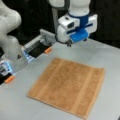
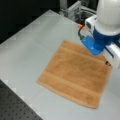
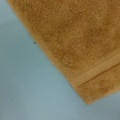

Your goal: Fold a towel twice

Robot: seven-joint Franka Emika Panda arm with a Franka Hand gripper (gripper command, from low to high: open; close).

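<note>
The orange-brown towel (image 1: pixel 67 86) lies spread flat on the grey table, a paler stripe band running near each of two opposite edges. It shows in both front views, towel (image 2: pixel 76 73), with no fold visible. The gripper (image 1: pixel 69 44) hangs from the white-and-blue wrist above the table, just past the towel's far edge and apart from it. In a front view the gripper (image 2: pixel 107 63) is over the towel's far right corner. In the wrist view I see only a corner of the towel (image 3: pixel 75 40) on bare table, with no fingers in sight.
The white arm (image 1: pixel 8 32) stands at a front view's left on a base with orange tabs (image 1: pixel 9 79). A grey fixture (image 1: pixel 41 42) sits behind the towel. A black perforated board (image 2: pixel 15 106) borders the table (image 2: pixel 32 45) at a front view's bottom left.
</note>
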